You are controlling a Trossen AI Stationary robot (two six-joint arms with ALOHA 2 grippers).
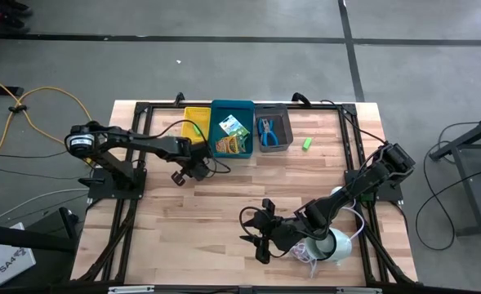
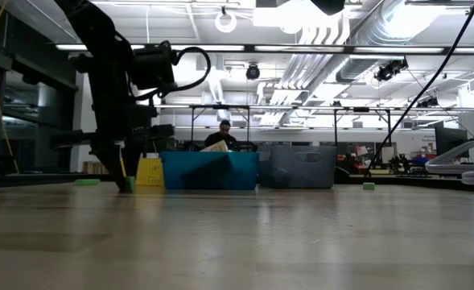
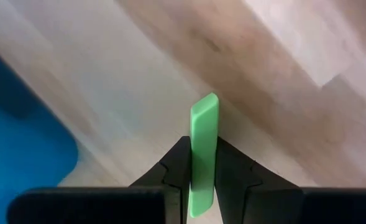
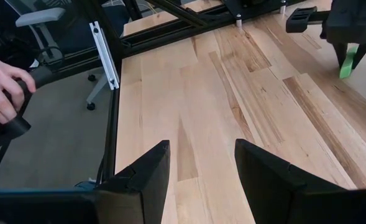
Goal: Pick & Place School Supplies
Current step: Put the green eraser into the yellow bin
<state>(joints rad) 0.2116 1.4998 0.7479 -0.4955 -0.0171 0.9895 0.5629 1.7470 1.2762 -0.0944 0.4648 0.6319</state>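
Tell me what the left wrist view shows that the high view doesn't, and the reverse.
Only the left wrist view shows the left gripper shut on a green piece, pinched upright between its fingers. Only the high view shows the yellow bin, grey bin, a second green piece loose on the table, and the right gripper waiting open. Both show the blue bin beside the left gripper.

Bright ceiling lights (image 2: 317, 32) glare overhead; the table (image 3: 276, 56) blurs in the left wrist view.
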